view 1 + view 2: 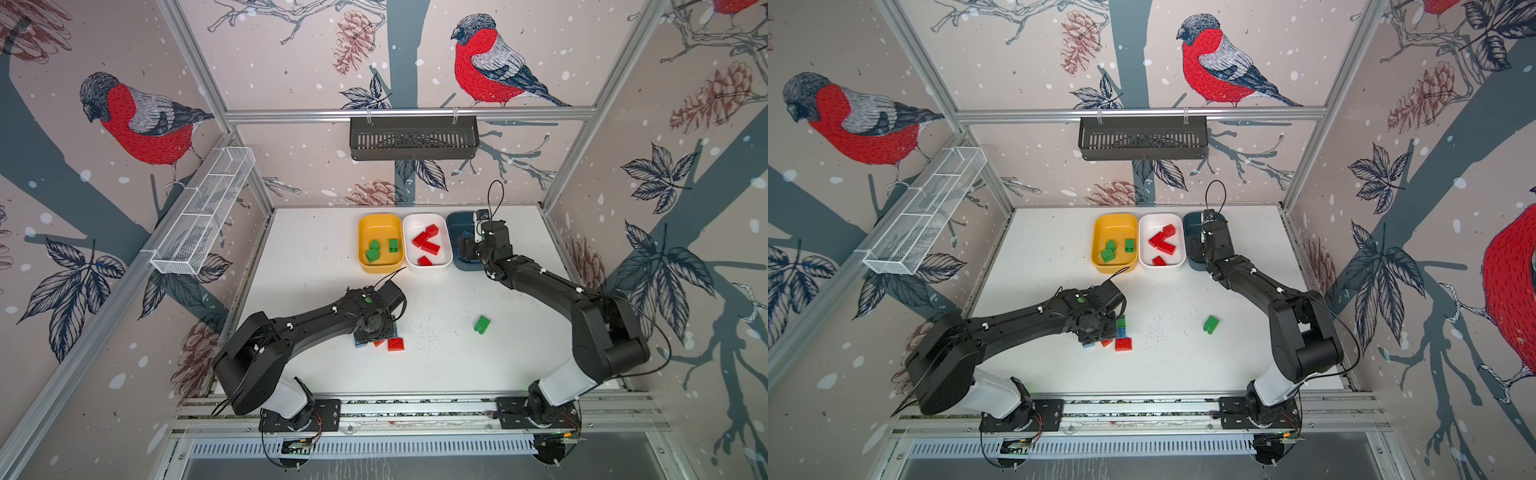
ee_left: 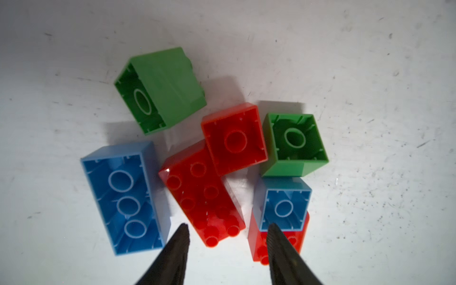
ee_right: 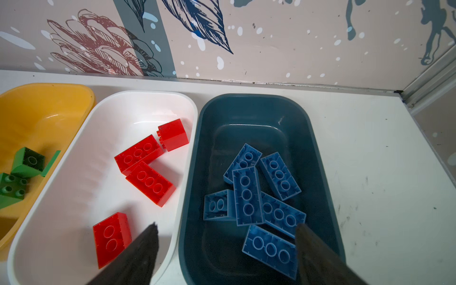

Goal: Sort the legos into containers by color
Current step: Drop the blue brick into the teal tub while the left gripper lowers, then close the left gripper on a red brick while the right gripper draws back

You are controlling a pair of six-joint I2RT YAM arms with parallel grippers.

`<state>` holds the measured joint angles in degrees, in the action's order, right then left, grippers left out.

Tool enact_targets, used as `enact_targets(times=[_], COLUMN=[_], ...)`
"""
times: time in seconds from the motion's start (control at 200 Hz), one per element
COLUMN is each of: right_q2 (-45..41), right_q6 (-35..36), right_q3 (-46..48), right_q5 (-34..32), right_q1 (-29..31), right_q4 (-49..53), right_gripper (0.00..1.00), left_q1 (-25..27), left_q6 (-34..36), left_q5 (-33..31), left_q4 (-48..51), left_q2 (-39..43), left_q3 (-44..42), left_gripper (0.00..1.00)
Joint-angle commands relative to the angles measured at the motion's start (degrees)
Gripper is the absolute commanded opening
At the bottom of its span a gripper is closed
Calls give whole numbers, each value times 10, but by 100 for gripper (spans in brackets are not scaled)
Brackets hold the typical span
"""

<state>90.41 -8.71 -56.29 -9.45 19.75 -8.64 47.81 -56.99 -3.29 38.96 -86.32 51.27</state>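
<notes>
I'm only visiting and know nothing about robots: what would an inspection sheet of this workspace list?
Surface: white table, speckled with dark scuffs.
Job's things: green bricks in yellow tub; red bricks in white tub; blue bricks in teal tub; loose cluster of seven mixed bricks; lone green brick apart.
Clutter: nothing seen.
Grippers: left gripper open, tips either side of a red oblong brick; right gripper open above teal tub.
Cables: thin black cable at each wrist.
Surroundings: bird wallpaper, black basket, white wire rack.

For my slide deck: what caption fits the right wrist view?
Open right pincer over the teal tub holding blue legos; red legos in the white tub alongside.
</notes>
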Motion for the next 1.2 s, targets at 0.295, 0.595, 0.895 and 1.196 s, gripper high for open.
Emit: enact_targets(times=[0.295,0.595,0.895,1.196], right_q2=[-86,-130,-180,-209], right_q6=[-7,-53,-116,-139], right_q3=[66,97,129,151], right_q5=[-51,-58,-43,-63], right_q1=[-2,-10,-39,-45], right_q4=[-39,-36,-30,-39], right_gripper=[99,99,99,100], left_q1=[2,2,5,20], left_q6=[-11,-5,25,115], left_q5=[-27,-23,-32,1], left_q4=[3,-34,-59,-108], left_q2=[-28,-49,-54,-104], left_q3=[-2,-23,-14,48], left_gripper=[48,40,23,18])
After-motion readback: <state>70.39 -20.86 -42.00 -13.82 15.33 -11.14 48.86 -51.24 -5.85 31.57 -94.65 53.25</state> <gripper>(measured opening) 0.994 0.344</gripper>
